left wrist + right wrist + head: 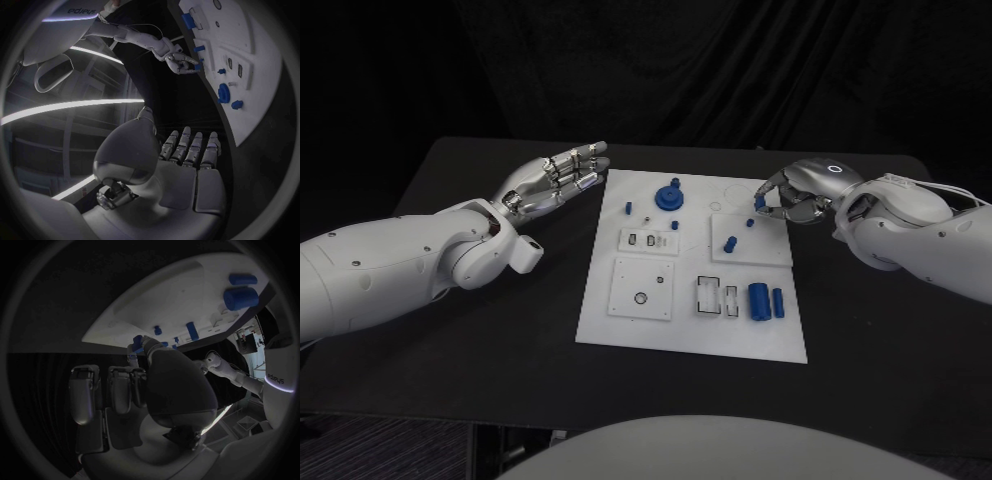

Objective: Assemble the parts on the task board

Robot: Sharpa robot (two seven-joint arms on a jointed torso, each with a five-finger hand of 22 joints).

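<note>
Head view: the white task board (692, 335) lies mid-tabletop (473, 370); the left hand (557, 180), released with fingers straight, hovers just beside its far left edge, while the right hand (793, 198) pinches a small blue part (760, 201) over the far right corner. Left wrist view: the left hand (187, 150) is empty beside the board (250, 100). Right wrist view: the right hand (147, 385) holds the part (137, 340) at the board (175, 305) edge.
</note>
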